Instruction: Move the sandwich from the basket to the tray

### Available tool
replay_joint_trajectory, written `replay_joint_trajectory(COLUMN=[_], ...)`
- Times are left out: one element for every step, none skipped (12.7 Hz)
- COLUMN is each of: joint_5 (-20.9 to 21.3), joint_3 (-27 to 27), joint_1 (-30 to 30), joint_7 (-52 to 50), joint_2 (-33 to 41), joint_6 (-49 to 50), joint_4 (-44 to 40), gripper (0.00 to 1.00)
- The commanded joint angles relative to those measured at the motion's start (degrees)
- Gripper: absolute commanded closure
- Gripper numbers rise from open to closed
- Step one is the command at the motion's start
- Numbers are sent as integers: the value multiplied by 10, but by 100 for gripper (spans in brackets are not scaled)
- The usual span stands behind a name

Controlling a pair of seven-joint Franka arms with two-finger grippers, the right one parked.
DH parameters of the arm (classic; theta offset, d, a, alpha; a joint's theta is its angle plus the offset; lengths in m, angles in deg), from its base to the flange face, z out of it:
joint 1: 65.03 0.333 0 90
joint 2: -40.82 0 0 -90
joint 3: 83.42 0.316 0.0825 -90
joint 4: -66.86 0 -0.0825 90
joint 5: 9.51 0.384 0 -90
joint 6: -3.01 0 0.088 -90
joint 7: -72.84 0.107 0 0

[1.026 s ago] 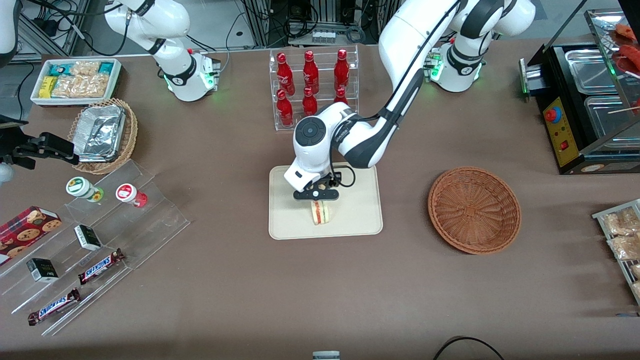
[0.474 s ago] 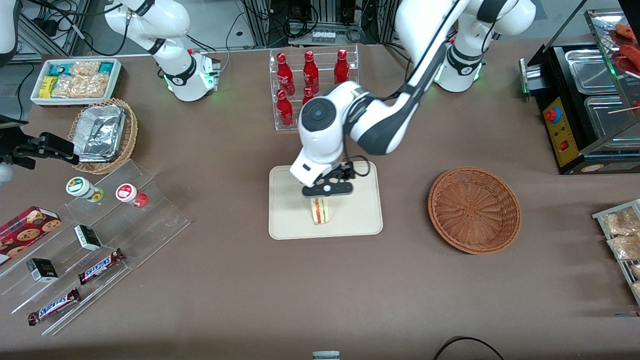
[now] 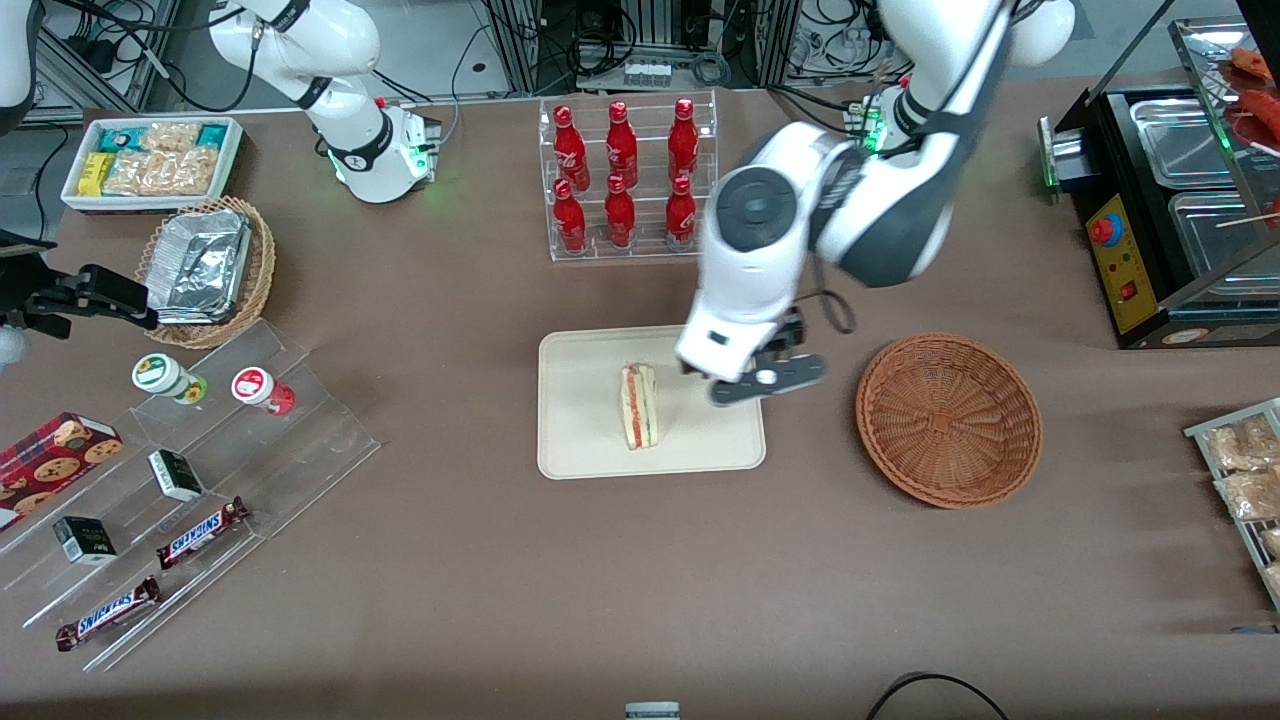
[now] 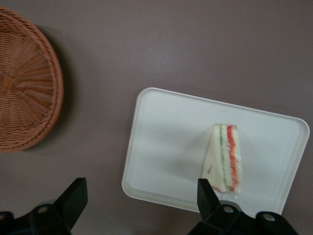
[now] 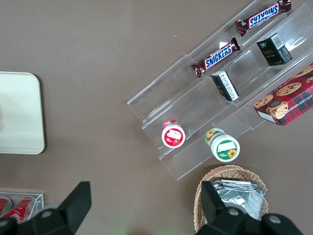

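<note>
The sandwich (image 3: 640, 405) (image 4: 225, 157), a pale wedge with red and green filling, stands on edge on the cream tray (image 3: 585, 440) (image 4: 166, 142). The reddish-brown wicker basket (image 3: 948, 418) (image 4: 24, 83) sits empty beside the tray, toward the working arm's end of the table. My gripper (image 3: 765, 380) (image 4: 142, 196) hangs open above the tray's edge nearest the basket, apart from the sandwich and holding nothing. Its black fingers (image 4: 73, 196) stand wide apart.
A clear rack of red bottles (image 3: 625, 175) stands farther from the camera than the tray. A tan basket of foil trays (image 3: 205, 265), a white snack bin (image 3: 150, 160) and acrylic steps with candy bars (image 3: 190, 480) lie toward the parked arm's end. A black warmer (image 3: 1170, 200) stands at the working arm's end.
My gripper has let go of the sandwich, risen and swung off toward the basket. The sandwich stays standing on the tray.
</note>
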Motion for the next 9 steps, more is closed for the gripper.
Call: replay_joint_trajectory(joint_5=[6, 7, 7, 8, 7, 7, 7, 7, 7], joint_3=[-5, -5, -5, -5, -5, -5, -5, -5, -5], joint_1=[33, 47, 59, 93, 110, 128, 141, 152, 167], joint_7=[-5, 0, 19, 57, 88, 116, 149, 179, 207], joint_2=[71, 93, 111, 144, 157, 165, 174, 179, 188], joint_6=[4, 12, 20, 46, 59, 69, 81, 92, 103], joint_4=[79, 97, 111, 127, 129, 129, 130, 130, 130], gripper=[1, 1, 1, 1, 1, 1, 1, 1, 1])
